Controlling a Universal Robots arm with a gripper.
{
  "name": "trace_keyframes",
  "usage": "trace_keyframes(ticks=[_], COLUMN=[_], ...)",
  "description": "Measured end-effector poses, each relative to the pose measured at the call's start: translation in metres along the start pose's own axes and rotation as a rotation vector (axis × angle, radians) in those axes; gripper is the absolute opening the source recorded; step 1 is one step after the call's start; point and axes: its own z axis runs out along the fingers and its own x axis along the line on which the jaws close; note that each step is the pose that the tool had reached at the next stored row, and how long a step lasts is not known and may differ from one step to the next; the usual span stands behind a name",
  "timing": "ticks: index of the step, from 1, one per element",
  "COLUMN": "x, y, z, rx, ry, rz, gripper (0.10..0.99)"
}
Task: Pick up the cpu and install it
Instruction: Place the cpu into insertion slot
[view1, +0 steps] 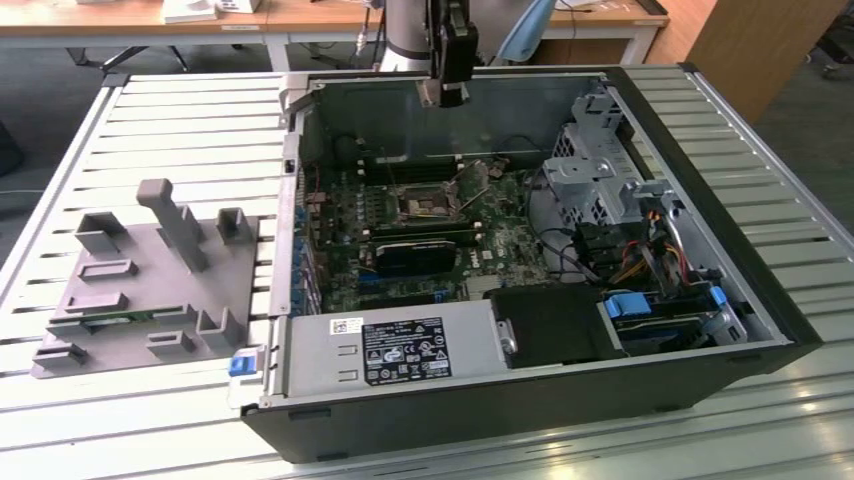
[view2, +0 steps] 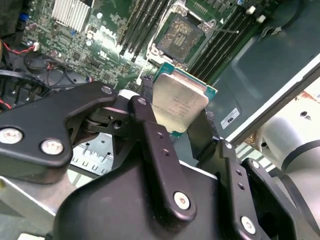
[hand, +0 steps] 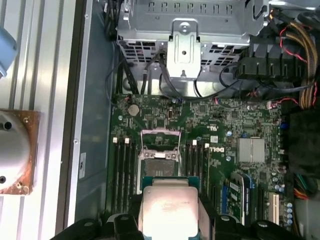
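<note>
1. Silver-grey metal, with a greenish rim, marks the cpu (view2: 180, 102). It sits pinched between the two black fingers (view2: 150, 135) of the gripper (view2: 177, 120). The jaws are closed onto two opposite edges of the chip, only as far apart as the chip is wide.
2. In the exterior view the gripper (view1: 445, 95) hangs above the open case (view1: 534, 400). It is clear of the board, and I judge it high above the socket (view1: 427, 205) and roughly straight over it.
3. In the first wrist view the cpu (hand: 170, 210) shows its metal lid to the camera and looks about level with the board. Its edges run near parallel to those of the socket (hand: 159, 155), which lies just beyond the chip.
4. The chip is close to square, so no long axis matters; the match of edges to the socket does.
5. The socket (view2: 180, 35) looks empty, its metal frame swung up.
6. Count: one cpu, one socket, one gripper with two fingers, one case. Two banks of memory slots flank the socket, one on each side.
7. One grey fixture (view1: 147, 280) lies on the slatted table (view1: 160, 120), well apart from the socket and outside the case.
</note>
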Motion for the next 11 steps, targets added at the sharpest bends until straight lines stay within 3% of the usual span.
trace_keyframes(ticks=[11], x=[-0.0003], y=[-0.0024], z=[0.0152], rx=[0.000], ry=[0.0000], rz=[0.000], gripper=[0.525])
